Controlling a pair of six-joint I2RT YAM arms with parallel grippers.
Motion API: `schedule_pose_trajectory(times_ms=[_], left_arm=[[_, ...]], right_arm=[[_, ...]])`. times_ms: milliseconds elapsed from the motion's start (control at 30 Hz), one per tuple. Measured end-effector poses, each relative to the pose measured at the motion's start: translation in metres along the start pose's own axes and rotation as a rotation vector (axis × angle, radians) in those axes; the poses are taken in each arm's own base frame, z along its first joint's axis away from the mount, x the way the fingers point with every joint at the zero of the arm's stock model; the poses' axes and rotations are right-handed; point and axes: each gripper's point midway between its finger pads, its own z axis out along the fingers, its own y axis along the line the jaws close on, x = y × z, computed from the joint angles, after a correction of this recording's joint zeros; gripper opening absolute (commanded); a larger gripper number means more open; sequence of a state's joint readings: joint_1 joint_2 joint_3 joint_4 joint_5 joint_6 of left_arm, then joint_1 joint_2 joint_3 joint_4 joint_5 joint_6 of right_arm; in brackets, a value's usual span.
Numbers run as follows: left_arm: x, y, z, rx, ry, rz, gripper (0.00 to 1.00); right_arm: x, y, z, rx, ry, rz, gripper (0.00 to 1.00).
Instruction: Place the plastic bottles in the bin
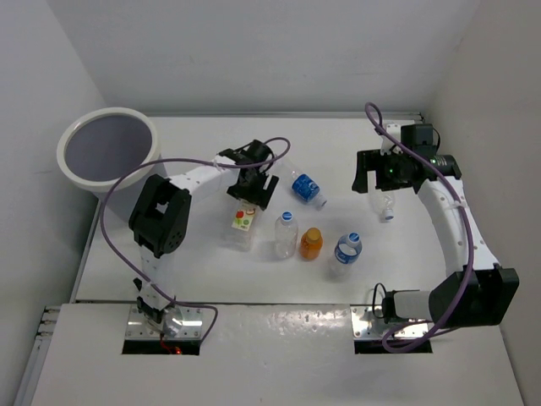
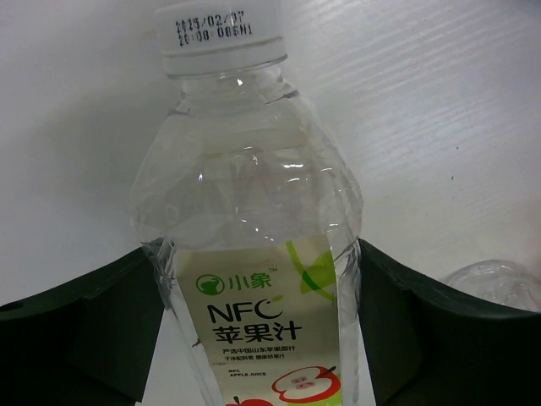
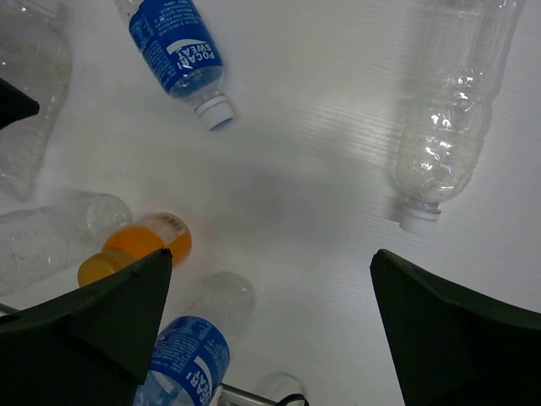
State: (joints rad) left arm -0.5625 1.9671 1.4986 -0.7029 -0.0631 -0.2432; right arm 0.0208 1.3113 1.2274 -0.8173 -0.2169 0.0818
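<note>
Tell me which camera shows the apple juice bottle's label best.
Left wrist: the apple juice bottle fills the frame, held in the left gripper, and its label print is readable. Top external shows the bottle small beneath that gripper, the label only a pale patch with coloured spots. Right wrist shows no such label.

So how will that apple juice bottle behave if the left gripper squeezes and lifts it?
It looks empty, so the apple juice bottle is probably very light. Its thin, dented wall may buckle between the left gripper's fingers. Round and smooth, it could slip or roll if released.
</note>
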Motion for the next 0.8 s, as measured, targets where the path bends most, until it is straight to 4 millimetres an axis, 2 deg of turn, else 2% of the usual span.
schedule_pose_trajectory(times_ms=[100, 133, 200, 267, 333, 400, 467, 500, 567, 633, 667, 733, 800], left_arm=[[-0.005, 0.007, 0.000, 0.013, -0.001, 0.003, 0.38], [-0.008, 0.009, 0.000, 0.024, -0.002, 0.005, 0.38], [-0.017, 0.016, -0.007, 0.033, -0.013, 0.004, 0.29], [-0.038, 0.021, -0.021, 0.041, -0.071, 0.001, 0.21], [-0.070, 0.028, -0.049, 0.052, -0.182, -0.001, 0.12], [-0.111, 0.035, -0.102, 0.061, -0.368, 0.000, 0.09], [-0.145, 0.045, -0.174, 0.057, -0.589, -0.003, 0.06], [-0.158, 0.051, -0.214, 0.047, -0.708, -0.009, 0.06], [-0.172, 0.072, -0.309, -0.005, -0.968, -0.061, 0.06], [-0.166, 0.103, -0.404, -0.089, -1.217, -0.154, 0.04], [-0.159, 0.116, -0.436, -0.130, -1.300, -0.191, 0.02], [-0.138, 0.149, -0.492, -0.251, -1.450, -0.278, 0.01], [-0.112, 0.175, -0.525, -0.377, -1.539, -0.349, 0.00]], right_arm=[[0.002, 0.000, 0.001, 0.001, 0.005, -0.001, 1.00], [0.002, 0.000, 0.001, 0.001, 0.006, -0.002, 1.00], [0.002, 0.000, 0.000, 0.001, 0.003, -0.004, 1.00], [0.001, 0.000, -0.001, -0.001, -0.001, -0.012, 1.00], [0.001, 0.002, -0.002, -0.012, -0.004, -0.021, 1.00], [0.002, 0.004, -0.003, -0.027, -0.002, -0.030, 1.00], [0.002, 0.007, -0.003, -0.044, -0.003, -0.036, 1.00], [0.002, 0.008, -0.003, -0.052, -0.004, -0.038, 1.00], [0.001, 0.011, -0.003, -0.068, -0.006, -0.042, 1.00], [0.001, 0.013, -0.003, -0.081, -0.008, -0.045, 1.00], [0.001, 0.014, -0.003, -0.085, -0.008, -0.046, 1.00], [0.001, 0.016, -0.003, -0.093, -0.008, -0.047, 1.00], [0.001, 0.018, -0.003, -0.102, -0.009, -0.052, 1.00]])
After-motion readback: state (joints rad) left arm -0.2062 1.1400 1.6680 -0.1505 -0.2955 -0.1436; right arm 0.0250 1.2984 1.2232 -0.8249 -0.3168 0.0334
